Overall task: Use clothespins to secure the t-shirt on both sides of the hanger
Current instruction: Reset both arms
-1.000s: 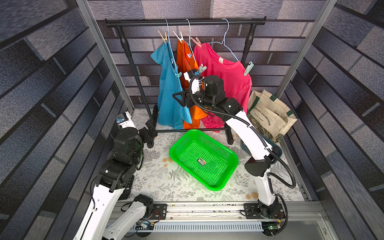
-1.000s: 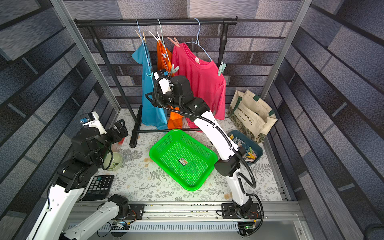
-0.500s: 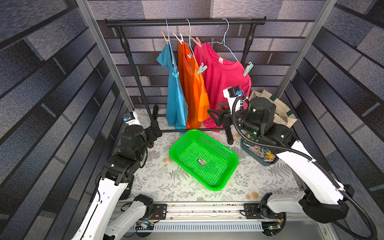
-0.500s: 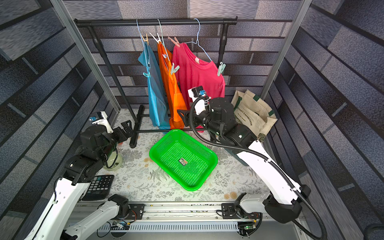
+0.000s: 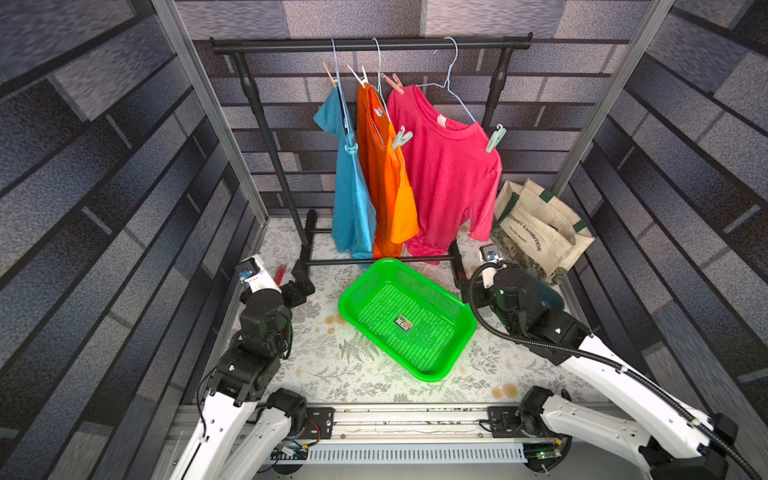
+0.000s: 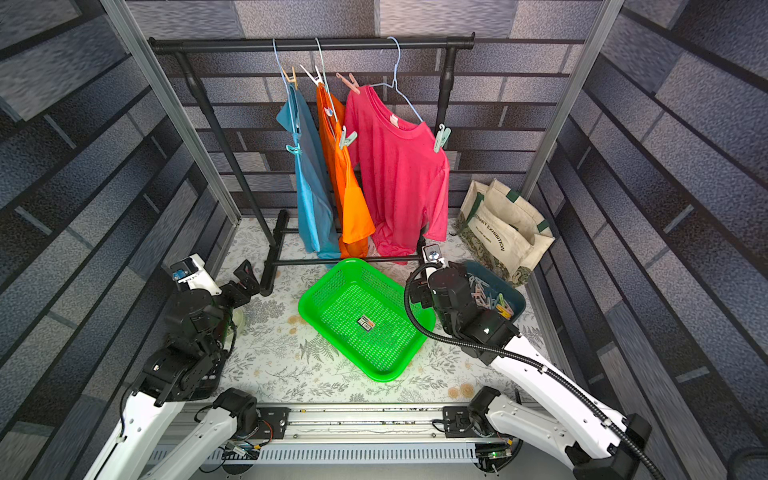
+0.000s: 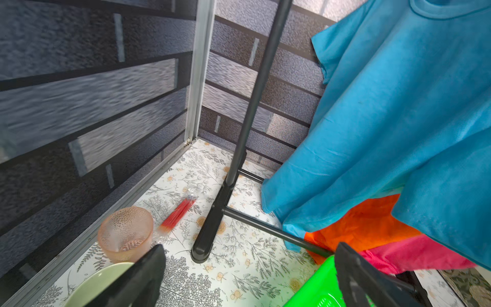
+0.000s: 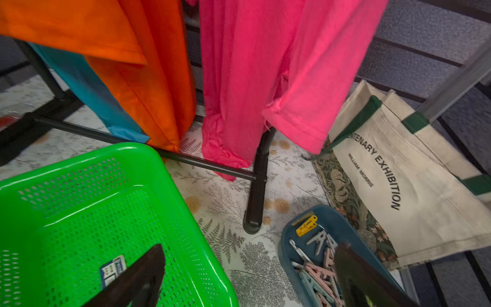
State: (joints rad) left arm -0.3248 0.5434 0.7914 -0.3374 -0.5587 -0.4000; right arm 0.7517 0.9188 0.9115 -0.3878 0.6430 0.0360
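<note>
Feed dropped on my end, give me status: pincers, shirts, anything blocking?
Left pincer, right pincer open, empty. Pink t-shirt pegged at both shoulders; spare clothespins in blue tray. Green basket sits before the rack.

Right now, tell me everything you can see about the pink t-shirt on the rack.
The pink t-shirt is a hot-pink, short-sleeved crew neck of soft-looking fabric with a small label inside the collar. It hangs on a pale wire hanger from the black rail, beside the orange t-shirt. A pink clothespin clips one shoulder, a mint clothespin the other. Its hem reaches the rack's bottom bar.
</note>
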